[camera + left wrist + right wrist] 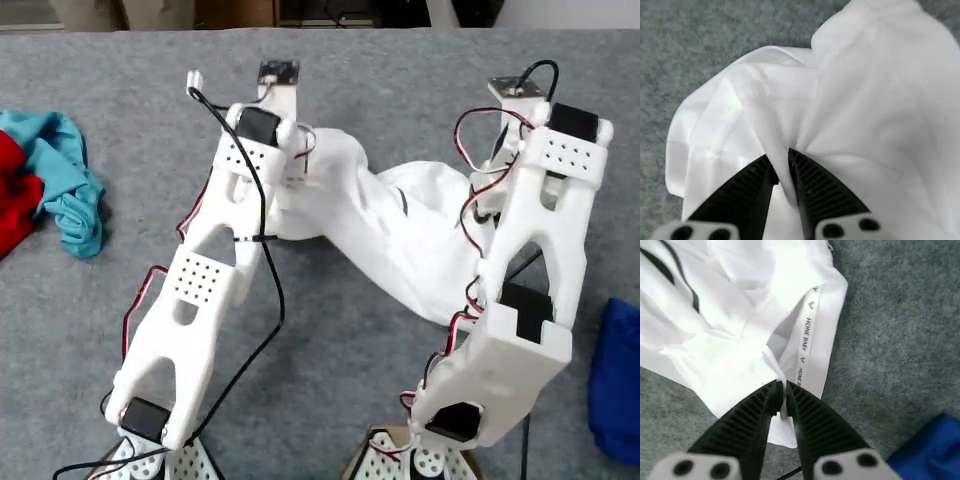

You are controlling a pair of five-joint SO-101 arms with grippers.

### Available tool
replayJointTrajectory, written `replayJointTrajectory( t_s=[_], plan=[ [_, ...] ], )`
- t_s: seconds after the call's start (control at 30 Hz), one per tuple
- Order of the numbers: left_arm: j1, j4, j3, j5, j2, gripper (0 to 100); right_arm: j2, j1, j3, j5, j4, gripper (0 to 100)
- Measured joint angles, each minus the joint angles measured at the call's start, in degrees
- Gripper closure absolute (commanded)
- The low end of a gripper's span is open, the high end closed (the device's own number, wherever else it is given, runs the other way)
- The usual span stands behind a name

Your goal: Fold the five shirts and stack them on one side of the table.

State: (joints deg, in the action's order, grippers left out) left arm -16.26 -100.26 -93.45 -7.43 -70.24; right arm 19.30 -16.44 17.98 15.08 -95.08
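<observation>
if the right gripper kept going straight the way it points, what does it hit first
The white shirt: the right gripper is shut on a fold of it. Just beyond likely lies the grey table, though depth is unclear.

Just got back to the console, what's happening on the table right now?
Both arms are on the white shirt, which lies crumpled in the middle of the grey table. The left gripper and right gripper are each pinched shut on a fold of it. A teal shirt and red shirt sit bunched at one edge; a blue shirt at the other looks folded.
</observation>
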Motion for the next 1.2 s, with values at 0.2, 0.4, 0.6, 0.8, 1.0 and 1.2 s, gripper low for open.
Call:
replayJointTrajectory(
  t_s=[0.2,0.4,0.6,0.8,1.0,1.2],
  plan=[
    [-0.7,0.0,9.0,0.0,10.2,98,0.0,1.2,-1.4,2.4,0.0,99.3],
    [-1.9,0.0,27.0,0.1,23.1,98,0.5,1.2,-1.4,2.5,0.0,99.3],
    [-1.9,0.0,47.9,0.1,37.0,98,5.2,1.1,-1.1,2.5,0.0,99.3],
    [-1.9,0.0,67.7,0.1,46.2,98,9.4,1.1,2.4,2.5,-1.5,99.3],
    [-3.9,0.0,77.9,0.1,47.9,98,12.0,1.1,4.8,2.5,-2.0,99.3],
    [-5.1,0.0,76.2,0.2,47.9,91,12.3,1.1,4.8,2.5,-2.0,99.3]
  ],
)
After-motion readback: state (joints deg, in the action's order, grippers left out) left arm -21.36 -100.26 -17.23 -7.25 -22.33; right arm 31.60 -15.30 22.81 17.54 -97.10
